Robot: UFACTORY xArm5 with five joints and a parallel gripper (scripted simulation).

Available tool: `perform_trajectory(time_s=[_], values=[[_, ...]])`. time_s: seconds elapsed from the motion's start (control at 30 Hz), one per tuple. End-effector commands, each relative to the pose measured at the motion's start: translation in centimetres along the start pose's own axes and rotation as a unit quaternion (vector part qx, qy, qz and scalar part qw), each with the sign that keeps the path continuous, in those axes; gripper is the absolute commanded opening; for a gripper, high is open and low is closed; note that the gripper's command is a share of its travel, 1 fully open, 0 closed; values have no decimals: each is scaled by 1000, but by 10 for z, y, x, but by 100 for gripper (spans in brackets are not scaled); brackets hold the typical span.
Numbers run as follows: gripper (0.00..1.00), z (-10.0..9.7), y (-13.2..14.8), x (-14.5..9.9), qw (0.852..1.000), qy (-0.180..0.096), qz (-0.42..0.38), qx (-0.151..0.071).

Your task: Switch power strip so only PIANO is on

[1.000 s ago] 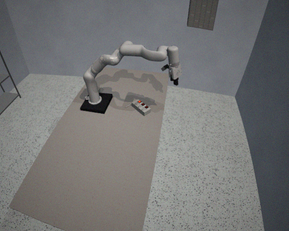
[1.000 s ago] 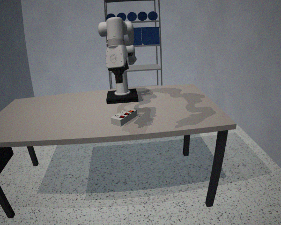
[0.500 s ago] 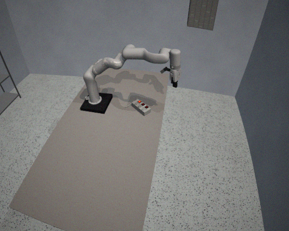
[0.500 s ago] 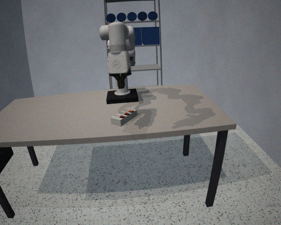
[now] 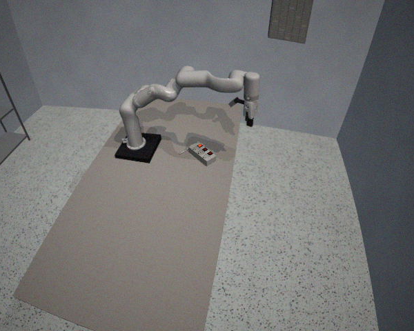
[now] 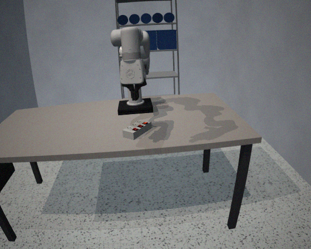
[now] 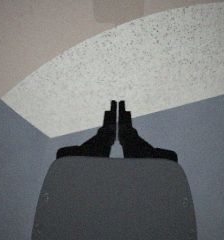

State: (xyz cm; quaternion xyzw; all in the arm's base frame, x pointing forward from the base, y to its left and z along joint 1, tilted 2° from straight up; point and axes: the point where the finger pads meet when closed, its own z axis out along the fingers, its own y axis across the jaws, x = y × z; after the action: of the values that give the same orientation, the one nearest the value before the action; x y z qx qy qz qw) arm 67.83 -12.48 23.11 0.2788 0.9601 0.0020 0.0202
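Observation:
The pale grey power strip (image 5: 197, 154) (image 6: 128, 134) lies flat on the table, right way up, with a short cord stub at one end. It has three red rocker switches. The switch at the cord end (image 5: 199, 145) (image 6: 145, 123) glows bright orange. The middle switch (image 5: 204, 149) (image 6: 140, 125) and the far-end switch (image 5: 210, 153) (image 6: 135, 129) look dark red. The labels are too small to read, so I cannot tell which is PIANO. My gripper (image 5: 250, 125) (image 6: 135, 99) (image 7: 117, 109) is shut and empty, pointing down high above the strip's level, touching nothing.
The table (image 5: 139, 221) (image 6: 70, 134) carries my arm's black base plate (image 5: 153, 147) (image 6: 122, 109) behind the strip. Shadows of the arm fall beside the strip. A shelf rack (image 6: 160, 74) stands behind the table. The wrist view shows table edge, floor and wall, but no strip.

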Motion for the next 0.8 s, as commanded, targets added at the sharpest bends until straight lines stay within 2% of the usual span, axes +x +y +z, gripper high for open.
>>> perform_trajectory(time_s=[0.0,0.23,0.3,0.77], values=[[0,9,1,5,1000,12,-29,4],[0,9,1,5,1000,12,-29,4],[0,31,1,20,995,39,-91,12],[0,31,1,20,995,39,-91,12]])
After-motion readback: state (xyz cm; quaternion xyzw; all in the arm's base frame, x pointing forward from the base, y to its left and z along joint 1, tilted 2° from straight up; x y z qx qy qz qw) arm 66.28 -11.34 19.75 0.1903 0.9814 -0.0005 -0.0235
